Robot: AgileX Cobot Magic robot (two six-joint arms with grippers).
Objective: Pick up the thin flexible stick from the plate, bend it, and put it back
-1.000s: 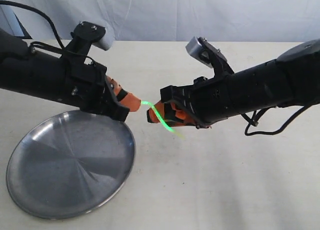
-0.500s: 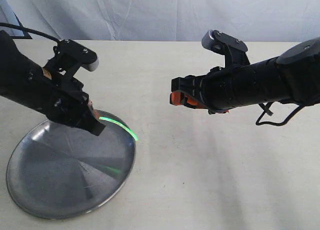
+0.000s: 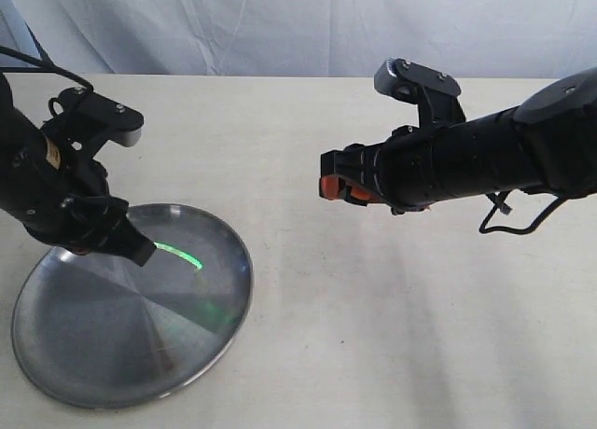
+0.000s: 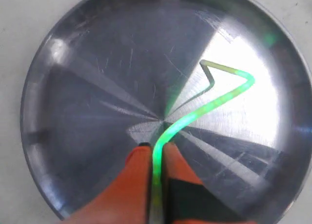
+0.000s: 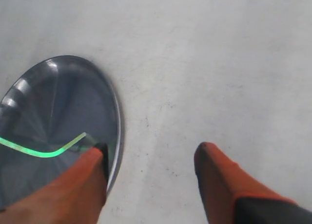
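A pale cloth [image 3: 280,28] hangs behind a cream table [image 3: 373,336], which carries 1 steel plate [image 3: 112,354] at the left side of the exterior view.

The stick [image 3: 182,255] glows bright green and is kinked into a wavy line. It hangs just over the plate; whether its free end touches the metal I cannot tell. In the left wrist view it runs out from between the orange fingers [image 4: 139,185], across the plate's middle, and ends in a sharp hook.

The left tool [image 3: 142,253] is clamped on 1 end of the stick, its fingers almost meeting with only the thin rod between them. The right tool [image 5: 151,153] is spread wide with nothing in it, over bare table and well apart from the plate.

The bend looks done, so the step in hand appears to be the return to the plate. The next move likely calls for lowering the left tool a little until the stick lies on the metal. Then the fingers should part and lift straight up, so the light rod is not dragged over the low rim.
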